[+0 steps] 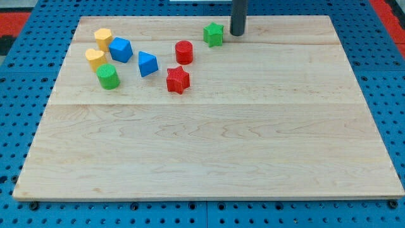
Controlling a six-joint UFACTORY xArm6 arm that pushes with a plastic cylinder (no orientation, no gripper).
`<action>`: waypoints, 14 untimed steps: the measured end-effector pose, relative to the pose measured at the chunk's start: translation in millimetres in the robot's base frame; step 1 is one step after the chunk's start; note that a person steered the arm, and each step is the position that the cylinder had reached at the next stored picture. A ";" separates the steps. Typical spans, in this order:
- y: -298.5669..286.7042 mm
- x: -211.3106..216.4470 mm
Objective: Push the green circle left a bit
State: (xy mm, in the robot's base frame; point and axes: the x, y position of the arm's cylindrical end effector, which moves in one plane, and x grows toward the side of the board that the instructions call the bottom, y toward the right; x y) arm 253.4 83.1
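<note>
Camera view. A pale wooden tabletop [209, 139] made of joined planks is seen resting on a blue perforated base [12, 76]; red flooring is glimpsed at the view's top corners. No writing or labels can be read, and no containers are seen.

The end effector is a plain dark rod with nothing to open, close or grip; my tip [237, 34] is set down near the view's top edge, just right of the green star [214, 34].

The green circle [108, 76] is located at the view's left, just below the yellow blocks [96, 58] [103, 37], well apart from my tip. A blue block [120, 49], a second blue block [147, 64], a red cylinder [184, 51] and a red star [178, 80] are noted between.
</note>
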 end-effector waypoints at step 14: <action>-39.2 269.6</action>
State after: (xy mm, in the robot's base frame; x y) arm 523.0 43.8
